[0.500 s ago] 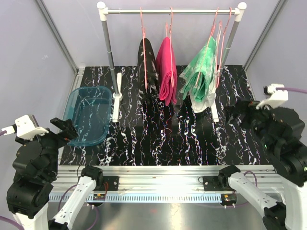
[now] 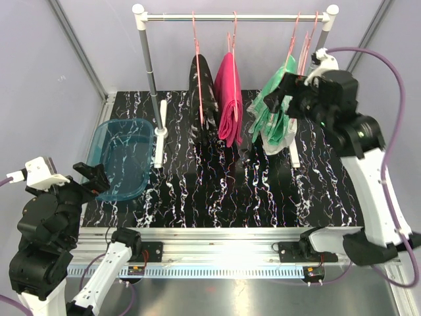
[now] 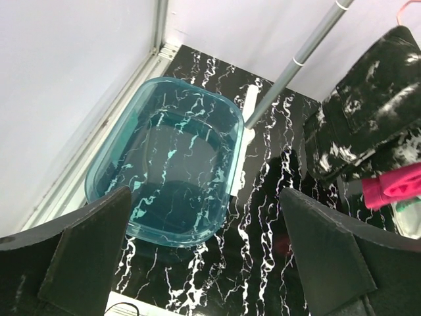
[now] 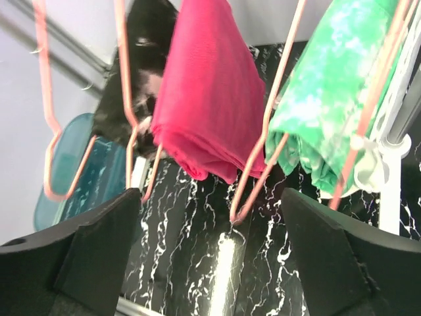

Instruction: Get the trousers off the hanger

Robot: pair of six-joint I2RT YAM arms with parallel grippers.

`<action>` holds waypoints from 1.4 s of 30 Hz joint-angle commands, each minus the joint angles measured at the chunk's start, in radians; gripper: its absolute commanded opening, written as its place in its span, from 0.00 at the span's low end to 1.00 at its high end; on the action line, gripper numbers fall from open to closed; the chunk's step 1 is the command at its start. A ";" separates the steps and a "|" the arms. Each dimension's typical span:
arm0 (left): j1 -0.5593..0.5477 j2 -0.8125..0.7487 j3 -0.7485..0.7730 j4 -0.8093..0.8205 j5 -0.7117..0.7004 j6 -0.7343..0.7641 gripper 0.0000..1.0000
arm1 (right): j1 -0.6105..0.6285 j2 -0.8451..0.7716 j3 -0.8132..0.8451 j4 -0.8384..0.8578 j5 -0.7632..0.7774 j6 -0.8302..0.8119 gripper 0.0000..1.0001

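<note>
Three trousers hang folded over pink wire hangers (image 2: 197, 46) on a rail: black with white speckles (image 2: 204, 92), magenta pink (image 2: 230, 99) and shiny mint green (image 2: 271, 112). My right gripper (image 2: 281, 95) is raised, open and empty, right by the green trousers' upper right side. In the right wrist view its jaws (image 4: 217, 263) stand wide apart, with the magenta (image 4: 210, 92), green (image 4: 329, 85) and black (image 4: 141, 85) trousers ahead and above. My left gripper (image 2: 92, 174) is open and empty, raised at the left by the basin.
A teal see-through basin (image 2: 122, 158) lies at the table's left, also in the left wrist view (image 3: 171, 158). The rack's posts (image 2: 150, 72) stand on white feet (image 2: 160, 141). Grey walls close in the sides and back.
My right arm has swung from the table's right side to the left, level with the green trousers. The left arm has barely moved.
</note>
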 commanded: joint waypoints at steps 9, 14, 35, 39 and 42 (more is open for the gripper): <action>-0.005 -0.004 0.014 0.019 0.068 0.014 0.99 | -0.002 0.267 0.202 -0.014 0.340 0.006 0.74; -0.005 -0.004 0.003 0.030 0.080 0.019 0.99 | -0.002 0.336 0.219 -0.017 0.369 -0.050 0.51; -0.005 0.000 -0.023 0.042 0.152 0.051 0.99 | -0.002 0.376 0.199 0.022 0.335 -0.139 0.17; -0.005 0.005 -0.018 0.044 0.174 0.054 0.99 | -0.002 0.380 0.200 0.025 0.341 -0.149 0.00; -0.005 0.009 -0.015 0.044 0.183 0.057 0.99 | -0.002 0.367 0.205 0.042 0.342 -0.164 0.00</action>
